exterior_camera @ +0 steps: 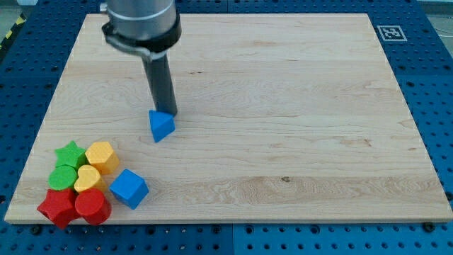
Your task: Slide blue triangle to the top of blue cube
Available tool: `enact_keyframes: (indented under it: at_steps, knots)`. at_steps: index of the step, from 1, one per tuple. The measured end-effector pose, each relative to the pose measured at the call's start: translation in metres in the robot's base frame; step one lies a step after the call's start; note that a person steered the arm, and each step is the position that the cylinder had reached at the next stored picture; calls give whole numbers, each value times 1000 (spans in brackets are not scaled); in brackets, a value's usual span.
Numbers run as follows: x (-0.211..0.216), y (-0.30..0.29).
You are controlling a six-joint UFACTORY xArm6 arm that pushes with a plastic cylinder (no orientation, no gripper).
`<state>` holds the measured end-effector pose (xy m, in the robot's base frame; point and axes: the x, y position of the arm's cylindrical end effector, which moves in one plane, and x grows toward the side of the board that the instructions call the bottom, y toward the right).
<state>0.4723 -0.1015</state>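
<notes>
Wooden board (283, 106) on a blue pegboard bench. My tip (165, 113) is down at the board's left half, touching the upper edge of the blue triangle (161, 126), which sits just below it toward the view's bottom.

Blue cube (129, 188) lies near the bottom-left corner, well apart from the triangle, tilted diagonally.

Cluster left of the cube, tightly packed: green star (70, 154), yellow hexagon block (101, 156), green block (64, 177), yellow heart (88, 178), red star (57, 207), red block (92, 206). The cube is just beside the yellow heart and red block.

Black-and-white marker tag (389, 32) at the board's top-right corner.
</notes>
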Motion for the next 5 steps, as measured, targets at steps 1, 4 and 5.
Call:
enact_keyframes:
  at_steps: [1,4,5]
  knots:
    - [46,-2]
    - [60,-24]
    - [44,-13]
